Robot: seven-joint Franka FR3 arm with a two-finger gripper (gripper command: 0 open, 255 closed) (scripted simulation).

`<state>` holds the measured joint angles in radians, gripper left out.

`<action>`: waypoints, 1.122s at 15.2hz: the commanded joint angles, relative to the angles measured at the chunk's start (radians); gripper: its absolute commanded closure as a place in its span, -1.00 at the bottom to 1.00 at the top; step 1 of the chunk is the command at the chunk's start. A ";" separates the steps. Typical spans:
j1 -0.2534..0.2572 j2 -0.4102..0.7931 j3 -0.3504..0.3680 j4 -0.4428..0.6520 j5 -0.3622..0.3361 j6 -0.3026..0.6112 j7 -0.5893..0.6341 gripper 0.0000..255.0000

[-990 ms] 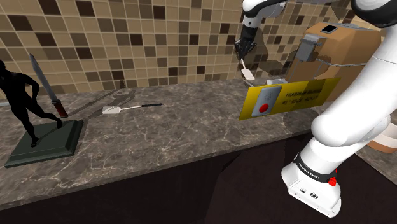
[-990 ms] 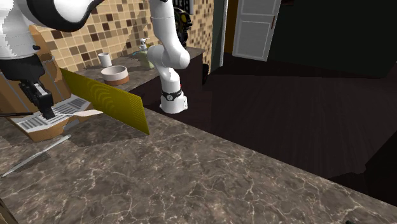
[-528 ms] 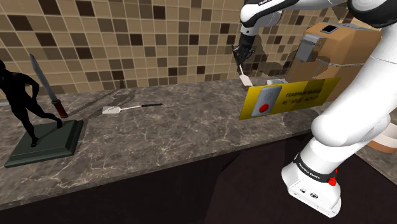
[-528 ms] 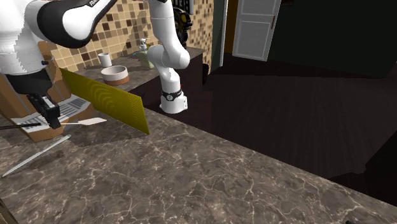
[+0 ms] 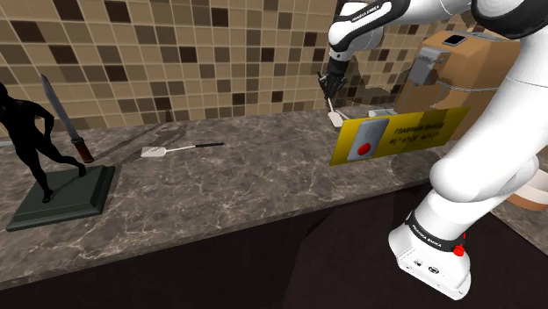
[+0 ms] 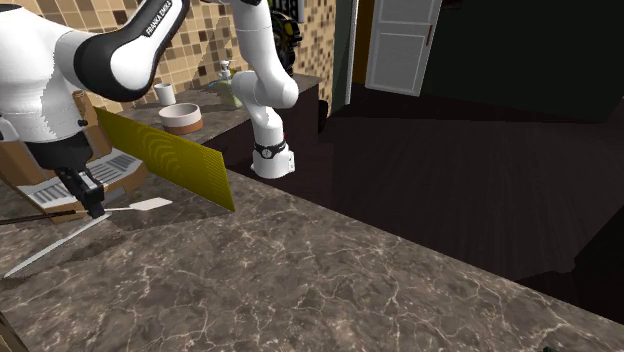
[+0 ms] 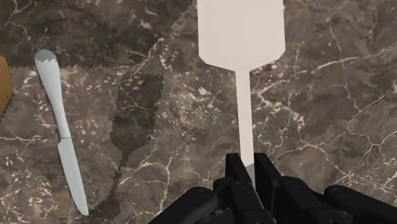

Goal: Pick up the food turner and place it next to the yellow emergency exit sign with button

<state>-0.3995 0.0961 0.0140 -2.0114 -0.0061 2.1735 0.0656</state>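
Pale food turner (image 7: pixel 241 38) hangs above the dark marbled worktop (image 7: pixel 331 95), its handle clamped in the black tool (image 7: pixel 250 168). It is near the yellow sign (image 5: pixel 413 130).

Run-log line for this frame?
gripper: shut on food turner | food turner: held over counter | yellow sign: close by | placement: not yet done

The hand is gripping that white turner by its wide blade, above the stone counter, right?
No: the hand grips the white turner by its thin handle, not the blade, above the stone counter. The wrist view shows it.
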 commanded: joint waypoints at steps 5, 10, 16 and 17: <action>0.000 0.033 0.000 -0.045 -0.001 0.079 0.001 1.00; 0.000 0.067 0.000 -0.073 -0.002 0.140 0.001 1.00; 0.000 0.114 -0.001 -0.099 -0.003 0.213 0.002 1.00; 0.000 0.122 -0.001 -0.103 -0.003 0.225 0.003 1.00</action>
<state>-0.3991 0.2106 0.0133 -2.1089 -0.0093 2.3853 0.0681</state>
